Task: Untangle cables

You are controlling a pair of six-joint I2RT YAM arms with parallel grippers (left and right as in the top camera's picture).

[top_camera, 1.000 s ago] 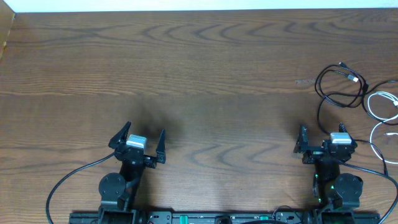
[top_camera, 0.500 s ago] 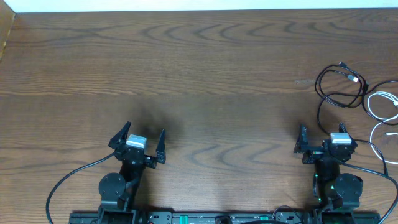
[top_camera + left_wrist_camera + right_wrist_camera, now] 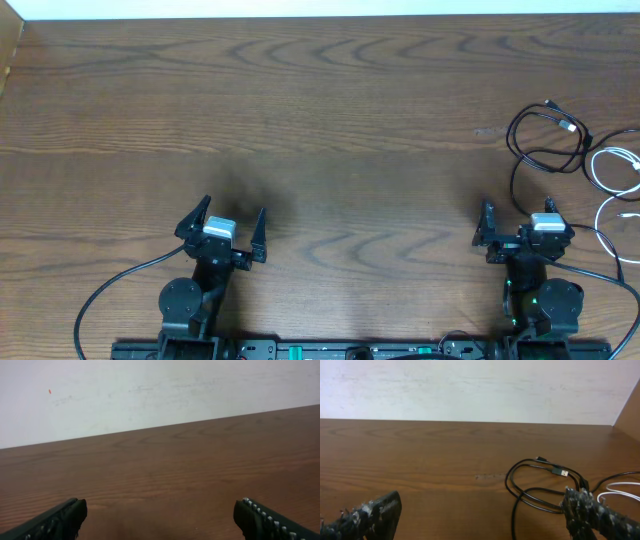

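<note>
Left claw: sits at about 7 o'clock on the table in the overhead view. You have its fingers spread wide apart. Nothing between them, nothing touching them. In the left wrist view the left claw shows only bare wood grain between the two finger tips, with a pale wall beyond the far edge of the table. A thick black arm lead curves away from its base toward 8 o'clock.

Right claw: sits at about 5 o'clock on the table. Its fingers are also apart and hold nothing. In the right wrist view the right claw shows wood and part of the black cable between its tips. Its right finger overlaps the near part of the cable pile in that view; you cannot tell whether it touches.

Cables: the pile lies at about 3 o'clock on the table, hard against the right edge.
- The black cable lies in loose overlapping loops at 12 to 1 o'clock from the right claw, near it. One small plug end rests inside the loops. In the right wrist view the black cable shows two or three loops crossing each other, with a metal-tipped plug on top.
- The white cable lies just right of the black loops, at 2 o'clock from the right claw, and runs out of the frame. In the right wrist view the white cable passes beside the black loops; where they cross is hidden behind the finger.
</note>
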